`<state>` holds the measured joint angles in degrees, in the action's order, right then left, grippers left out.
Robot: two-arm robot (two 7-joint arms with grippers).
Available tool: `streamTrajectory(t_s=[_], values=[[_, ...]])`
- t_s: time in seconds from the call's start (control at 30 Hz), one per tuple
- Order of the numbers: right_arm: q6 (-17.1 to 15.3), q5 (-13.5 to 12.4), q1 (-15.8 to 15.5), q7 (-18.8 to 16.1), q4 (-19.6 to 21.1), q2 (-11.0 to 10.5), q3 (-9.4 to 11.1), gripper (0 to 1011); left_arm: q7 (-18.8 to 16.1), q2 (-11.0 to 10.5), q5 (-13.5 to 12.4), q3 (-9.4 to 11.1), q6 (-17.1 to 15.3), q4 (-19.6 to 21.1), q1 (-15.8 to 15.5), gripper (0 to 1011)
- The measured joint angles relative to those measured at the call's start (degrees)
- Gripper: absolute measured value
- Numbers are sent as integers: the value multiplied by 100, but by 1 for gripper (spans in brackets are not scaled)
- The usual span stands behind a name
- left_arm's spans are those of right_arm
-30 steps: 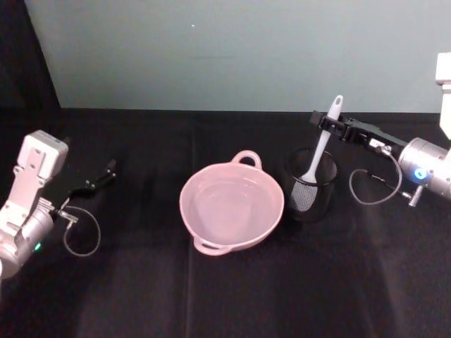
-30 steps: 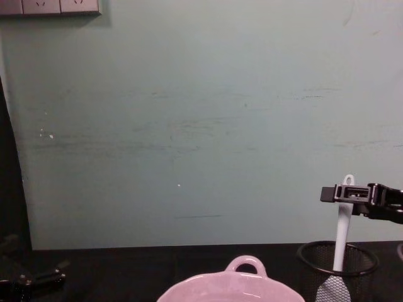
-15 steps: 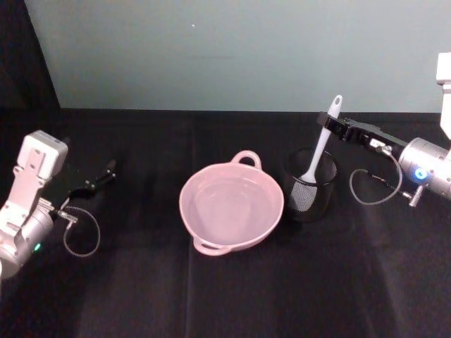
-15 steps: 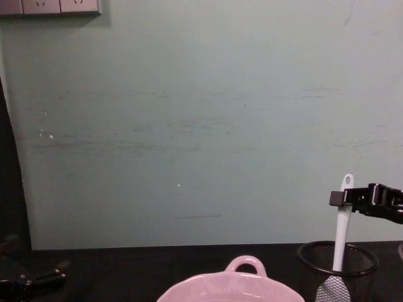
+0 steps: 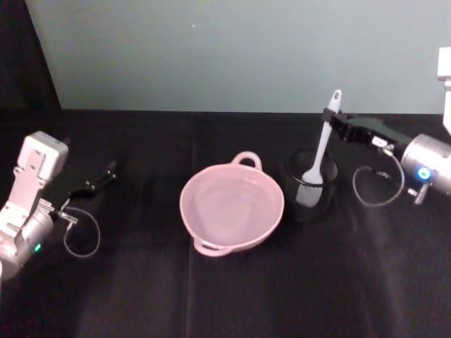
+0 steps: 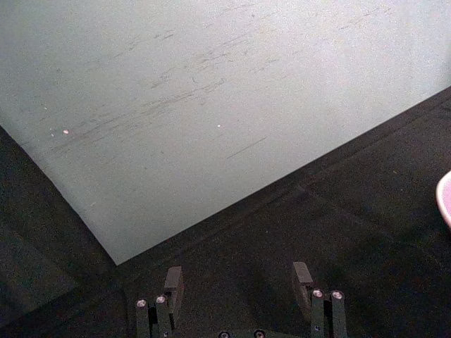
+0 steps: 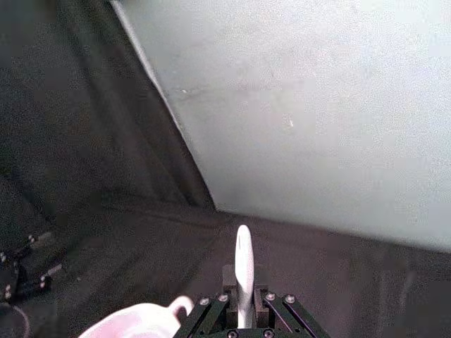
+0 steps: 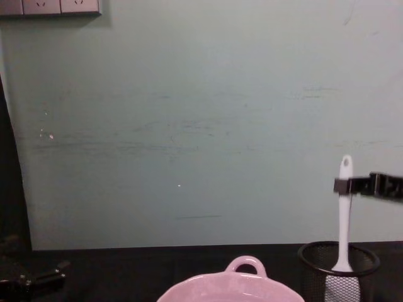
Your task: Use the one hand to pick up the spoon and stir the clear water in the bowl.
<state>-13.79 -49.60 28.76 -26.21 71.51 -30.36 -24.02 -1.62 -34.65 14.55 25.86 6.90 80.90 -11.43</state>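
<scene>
The step in hand looked to be the pick-up of the spoon, well along but not finished. The right pincer was clenched on the spoon's handle just below its holed end. It hung above the mesh cup, which stood just beside the bowl on the bowl's right. The wrist view showed the white handle pinched upright between the two black fingers. From the chest camera the spoon hung nearly vertical. Its flat head was still down inside the cup, below the rim. The bowl sat upright on the black worktop, its loop handle on the far side, and clear water was in it. The left pincer lay idle, well apart from the bowl on its left, with its fingers spread and nothing between them. The next move probably called for more lift, until the head cleared the cup's rim without snagging the mesh. After that, a short carry sideways to above the bowl's middle and a descent would be needed, with the grip kept firm so that the thin handle would not swivel once stirring began.
</scene>
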Motion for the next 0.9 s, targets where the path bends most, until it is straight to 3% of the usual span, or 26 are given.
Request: streamTrajectory(t_s=[0.1, 0.43, 0.63, 0.9], values=[[207, 341, -118, 104, 575, -265, -10, 127, 0, 0, 0, 0, 0, 0, 0, 1011], [141, 582, -126, 54, 1727, -747, 221, 127, 0, 0, 0, 0, 0, 0, 0, 1011], [-11, 524, 102, -112, 2004, -789, 219, 127, 0, 0, 0, 0, 0, 0, 0, 1011], [-150, 445, 485, -361, 2089, -593, -150, 127, 0, 0, 0, 0, 0, 0, 0, 1011]])
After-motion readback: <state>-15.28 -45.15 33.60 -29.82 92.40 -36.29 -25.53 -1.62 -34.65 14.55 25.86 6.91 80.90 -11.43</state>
